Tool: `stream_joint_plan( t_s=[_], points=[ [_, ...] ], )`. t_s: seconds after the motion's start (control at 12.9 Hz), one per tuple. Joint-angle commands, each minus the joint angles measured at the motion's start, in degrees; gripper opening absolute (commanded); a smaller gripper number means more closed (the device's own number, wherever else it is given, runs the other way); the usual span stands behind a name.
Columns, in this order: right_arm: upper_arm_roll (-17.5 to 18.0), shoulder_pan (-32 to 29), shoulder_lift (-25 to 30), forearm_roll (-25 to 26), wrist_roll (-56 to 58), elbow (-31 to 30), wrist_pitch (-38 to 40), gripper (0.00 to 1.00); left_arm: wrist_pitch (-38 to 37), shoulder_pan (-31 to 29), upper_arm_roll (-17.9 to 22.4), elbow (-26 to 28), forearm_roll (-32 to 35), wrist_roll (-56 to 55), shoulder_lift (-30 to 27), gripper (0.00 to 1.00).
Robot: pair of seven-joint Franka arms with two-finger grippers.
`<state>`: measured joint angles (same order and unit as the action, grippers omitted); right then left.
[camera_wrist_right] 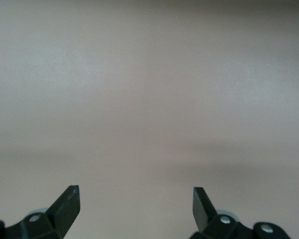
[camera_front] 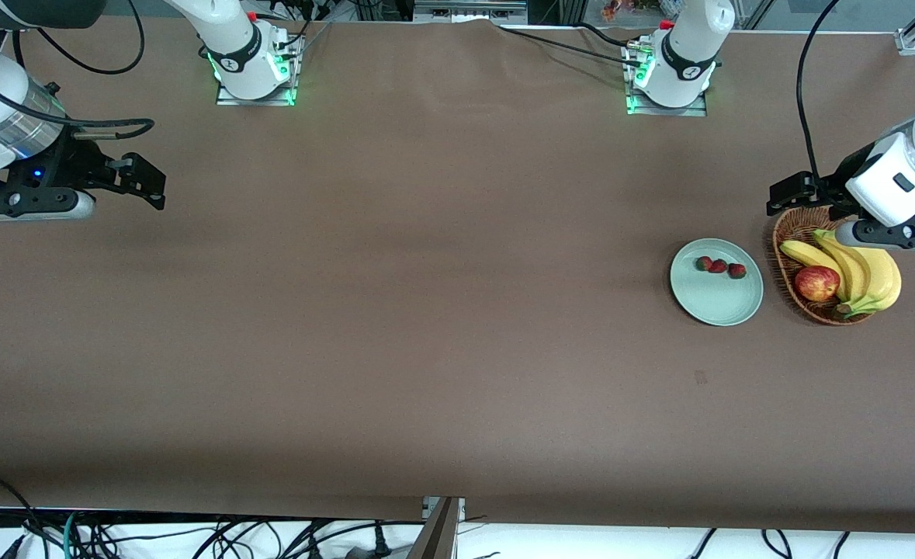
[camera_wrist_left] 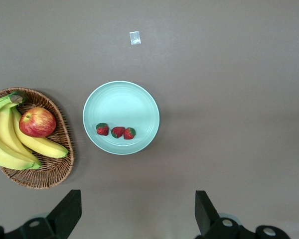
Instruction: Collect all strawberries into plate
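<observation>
Three strawberries (camera_front: 719, 267) lie in a row on the pale mint-green plate (camera_front: 721, 301), toward the left arm's end of the table. In the left wrist view the strawberries (camera_wrist_left: 117, 132) sit near one edge of the plate (camera_wrist_left: 122, 102). My left gripper (camera_front: 785, 194) is open and empty, up in the air over the table by the basket's rim; its own view shows it (camera_wrist_left: 138, 214) with the fingers wide apart. My right gripper (camera_front: 147, 182) is open and empty over bare table at the right arm's end, and it also shows in its wrist view (camera_wrist_right: 136, 206).
A brown wicker basket (camera_front: 781, 260) stands beside the plate and holds a red apple (camera_front: 817, 282) and yellow bananas (camera_front: 864, 272). It also shows in the left wrist view (camera_wrist_left: 60, 164). A small pale tag (camera_wrist_left: 135, 38) lies on the brown table.
</observation>
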<state>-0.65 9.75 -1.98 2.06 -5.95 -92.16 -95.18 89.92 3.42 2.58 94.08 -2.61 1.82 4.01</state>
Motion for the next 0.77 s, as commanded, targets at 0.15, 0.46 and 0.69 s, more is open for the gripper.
stream_joint_plan(
  t_s=[0.15, 0.46, 0.69],
  points=[
    [0.3, -0.5, -0.5, -1.0, 0.6, 1.4, 1.0, 1.00, -1.4, -0.7, -0.5, -2.0, 0.7, 2.0, -0.5, 1.00],
    [0.3, -0.5, -0.5, -1.0, 0.6, 1.4, 1.0, 1.00, -1.3, -0.7, -0.4, -2.1, 0.8, 2.0, -0.3, 1.00],
    [0.3, -0.5, -0.5, -1.0, 0.6, 1.4, 1.1, 1.00, -1.3, -0.7, -0.4, -2.1, 0.8, 2.0, -0.3, 1.00]
  ],
)
